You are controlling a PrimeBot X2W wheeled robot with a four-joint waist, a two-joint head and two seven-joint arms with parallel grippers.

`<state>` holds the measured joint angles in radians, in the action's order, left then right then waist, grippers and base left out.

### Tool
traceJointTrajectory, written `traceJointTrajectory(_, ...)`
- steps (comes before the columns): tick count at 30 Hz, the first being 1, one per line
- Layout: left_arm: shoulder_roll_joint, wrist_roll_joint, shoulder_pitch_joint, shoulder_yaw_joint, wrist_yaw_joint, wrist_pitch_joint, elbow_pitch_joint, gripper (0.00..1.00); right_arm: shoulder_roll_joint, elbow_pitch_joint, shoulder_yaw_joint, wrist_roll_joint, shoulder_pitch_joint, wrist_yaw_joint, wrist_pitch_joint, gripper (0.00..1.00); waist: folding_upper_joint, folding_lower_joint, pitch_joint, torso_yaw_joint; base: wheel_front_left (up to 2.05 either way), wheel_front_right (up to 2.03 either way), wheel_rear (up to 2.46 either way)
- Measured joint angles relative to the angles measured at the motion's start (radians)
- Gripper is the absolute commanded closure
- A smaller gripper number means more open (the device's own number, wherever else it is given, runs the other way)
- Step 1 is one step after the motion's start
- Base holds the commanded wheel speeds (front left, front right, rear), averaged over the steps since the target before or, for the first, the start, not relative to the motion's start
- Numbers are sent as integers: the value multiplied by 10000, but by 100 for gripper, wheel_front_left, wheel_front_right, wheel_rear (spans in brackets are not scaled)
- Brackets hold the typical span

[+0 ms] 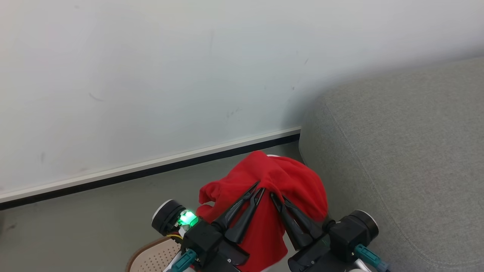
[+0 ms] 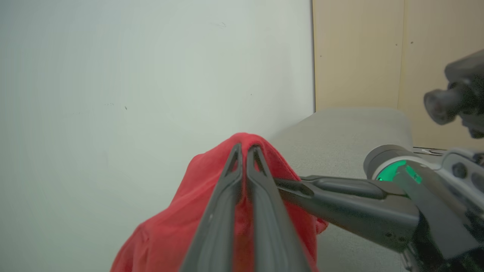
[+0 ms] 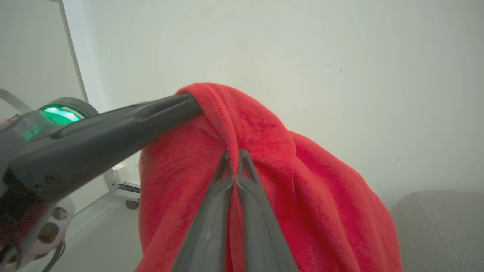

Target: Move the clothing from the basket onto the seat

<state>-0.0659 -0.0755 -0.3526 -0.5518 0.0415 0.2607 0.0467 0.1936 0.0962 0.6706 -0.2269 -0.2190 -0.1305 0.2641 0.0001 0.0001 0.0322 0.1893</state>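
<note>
**While Both Grippers Pinch It, Red Clothing Hangs Beside the Seat**

As the head view looks down on it, the left gripper (image 1: 260, 187) has its two dark fingers drawn nearly together, nipping a fold of the clothing (image 1: 291, 181) near the top of the bundle. The left wrist view shows this closely: the left gripper (image 2: 245, 149) has only a thin strip of red cloth (image 2: 177, 226) between its fingers. Just beside it, the right gripper (image 1: 278, 196) is narrowed in the same way on the same garment. In the right wrist view its tips (image 3: 233, 155) meet on a ridge of the red fabric (image 3: 321, 189), and the left gripper (image 3: 191, 102) comes in from the side to bite the cloth a little higher. Seen from the left wrist, the right gripper (image 2: 281, 184) reaches in from the right, its tip against the cloth.

The clothing hangs from these two holds, lifted, draping down on either side, with a sliver of white hem at its top edge. Its lower end runs under the bottom of the head view.

Of the basket (image 1: 155, 257), a corner shows at the bottom, below the left arm: brown rim, pale perforated surface. What lies in it cannot be told.

To the right stands the seat (image 1: 408, 151), grey and rounded, close beside the hanging cloth, with nothing on the part in view. Beyond are grey floor (image 1: 75, 230), a dark skirting line (image 1: 151, 172) and a pale wall (image 1: 151, 75).
</note>
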Motion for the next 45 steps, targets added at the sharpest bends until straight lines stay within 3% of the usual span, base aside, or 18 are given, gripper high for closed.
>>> traceJointTrajectory(8, -6, -109, -35, -63, -17, -19, 105, 100, -105, -25, -311, 81, -26, 0, 0, 100, 0, 0, -67, -104, 0, 0, 0)
traceJointTrajectory(9, -2, -151, -30, -25, -86, -46, 140, 79, -117, -88, -374, 81, -25, 0, 0, 100, 0, 0, -76, -104, 0, 0, 0)
traceJointTrajectory(10, -6, -219, -26, 4, -92, -81, 178, 43, -121, -134, -431, 81, -25, 0, 0, 100, 0, 0, -82, -102, 0, 0, 0)
traceJointTrajectory(11, -27, -219, -25, 15, -94, -88, 194, 43, -134, -169, -506, 69, -18, 0, 0, 100, 0, 0, -90, -100, 0, 0, 0)
traceJointTrajectory(12, -27, -222, -21, 35, -132, -88, 205, 0, -140, -203, -573, 56, -11, 0, 0, 100, 0, -1, -101, -96, 0, 0, 0)
traceJointTrajectory(27, -280, -516, 45, 288, -372, -140, 54, 0, -236, -865, -1672, 4, 62, 0, 0, 100, 0, 0, -380, 601, 0, 0, 0)
traceJointTrajectory(45, -247, -384, -1109, -278, -65, -311, 196, 0, -589, -2015, -2723, 211, 80, 0, 0, 100, 0, 0, -1268, 3093, 0, 0, 0)
